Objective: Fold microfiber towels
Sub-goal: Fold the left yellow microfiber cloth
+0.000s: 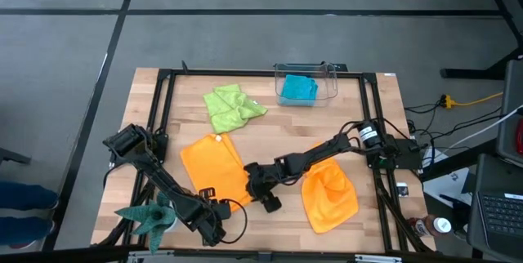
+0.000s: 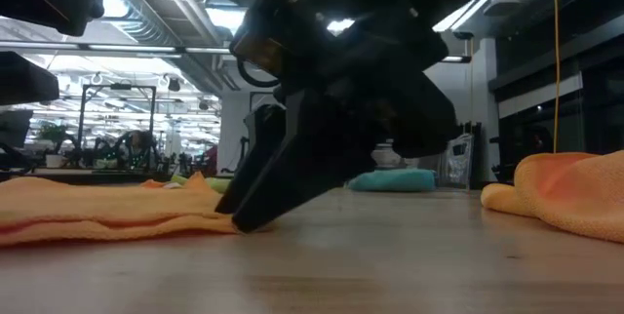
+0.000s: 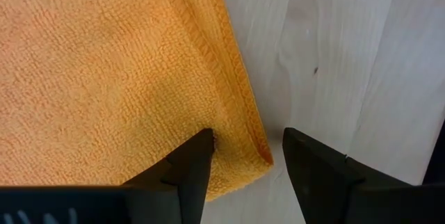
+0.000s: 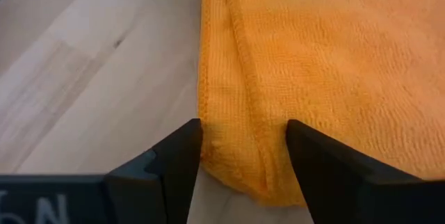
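Two grippers are down at the same cloth here. The left gripper (image 3: 242,156) has its fingers spread apart, straddling the near corner of the flat orange towel (image 1: 214,167): one finger sits on the terry surface, the other on bare wood just past the hemmed edge. It isn't clamped on anything yet, the corner just lies between the fingers. In the high view that gripper (image 1: 214,211) is at the front edge of the table, at the towel's near end.

The right gripper (image 4: 243,147) is spread wide too, and the folded edge of that same orange towel (image 4: 313,64) lies in the gap between its fingers, again with no pinch on it. From above it (image 1: 260,189) reaches in from the right and sits at the towel's right-hand near corner. The low view shows it tilted with its tips at the table, touching the towel's edge.

Moving outward: the second orange towel (image 1: 328,196) is in a rumpled heap just right of the right gripper. The lime green towel (image 1: 231,106) lies crumpled toward the back of the wooden table (image 1: 278,128). The teal towel (image 1: 297,89) sits inside a clear plastic bin (image 1: 329,73) at the back edge. A dark green spiky plant figure (image 1: 151,214) stands at the front left corner beside the left arm.
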`<action>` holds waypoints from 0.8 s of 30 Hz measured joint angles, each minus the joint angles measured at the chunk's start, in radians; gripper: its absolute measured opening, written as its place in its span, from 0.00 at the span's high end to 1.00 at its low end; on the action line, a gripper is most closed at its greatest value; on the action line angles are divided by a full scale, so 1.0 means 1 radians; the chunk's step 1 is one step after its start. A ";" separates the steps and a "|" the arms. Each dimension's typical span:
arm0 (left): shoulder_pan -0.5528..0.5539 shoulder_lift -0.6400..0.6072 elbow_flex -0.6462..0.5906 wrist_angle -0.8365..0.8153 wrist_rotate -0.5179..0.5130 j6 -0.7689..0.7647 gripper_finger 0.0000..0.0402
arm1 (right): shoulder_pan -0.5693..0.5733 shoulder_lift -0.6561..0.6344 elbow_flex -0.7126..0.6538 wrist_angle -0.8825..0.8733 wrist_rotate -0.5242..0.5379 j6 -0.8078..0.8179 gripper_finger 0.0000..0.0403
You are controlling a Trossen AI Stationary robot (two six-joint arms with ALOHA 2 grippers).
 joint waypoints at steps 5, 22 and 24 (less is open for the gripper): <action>0.000 0.001 0.000 0.000 -0.017 0.044 0.56 | 0.002 0.002 0.004 -0.077 0.058 0.014 0.47; 0.053 0.038 0.002 0.009 -0.128 0.234 0.95 | 0.005 -0.006 0.004 -0.156 0.149 0.174 0.90; 0.067 0.039 0.001 0.006 -0.140 0.252 0.98 | 0.005 -0.011 0.004 -0.182 0.148 0.213 0.97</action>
